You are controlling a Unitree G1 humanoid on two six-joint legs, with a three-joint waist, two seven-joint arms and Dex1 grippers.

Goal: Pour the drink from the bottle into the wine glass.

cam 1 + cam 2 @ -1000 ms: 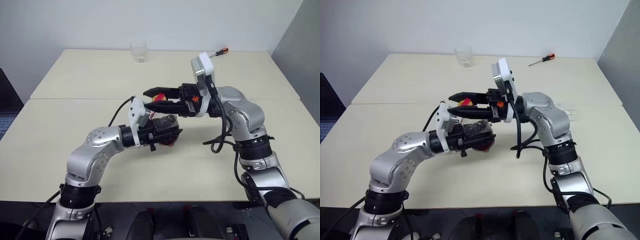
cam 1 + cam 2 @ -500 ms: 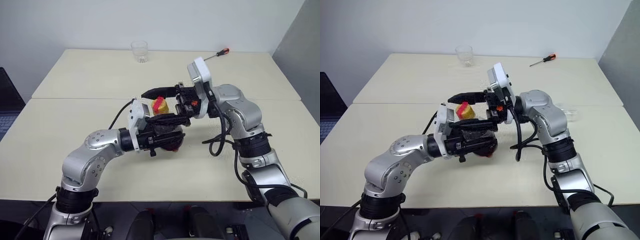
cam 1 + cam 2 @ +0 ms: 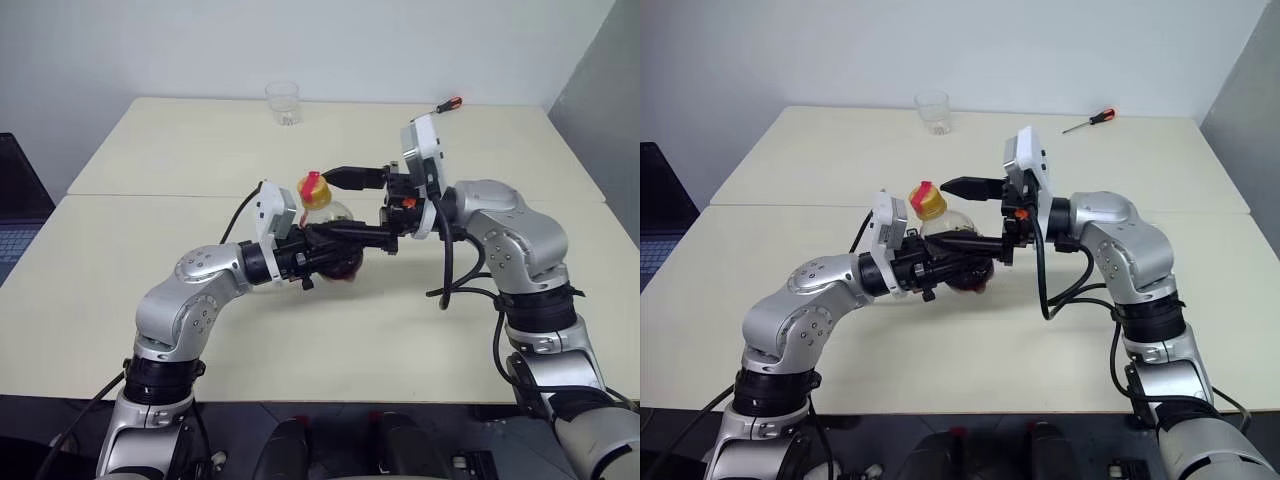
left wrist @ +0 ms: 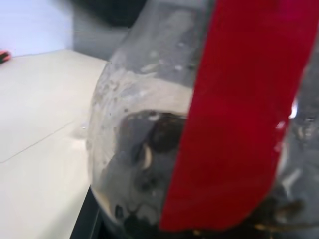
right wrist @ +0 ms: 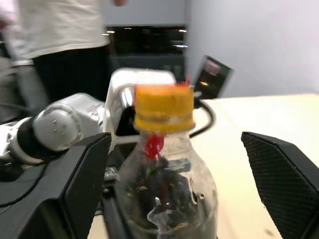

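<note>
The left tool point(image 3: 322, 256) was clamped on the body of the bottle point(image 3: 322, 215), holding it upright above the counter point(image 3: 150, 160) near its middle. The dark drink point(image 5: 164, 199) sat low in the bottle, under the yellow cap point(image 5: 164, 108). The right tool point(image 3: 352, 203) pointed level toward the bottle with its fingers spread wide apart, one to each side of the neck and cap, apparently not touching them, though the angle made that hard to judge. A short clear tumbler point(image 3: 283, 102) stood at the far edge of the counter, well apart from a screwdriver point(image 3: 444, 104) lying further right. A person point(image 5: 60, 45) stood behind the robot.
</note>
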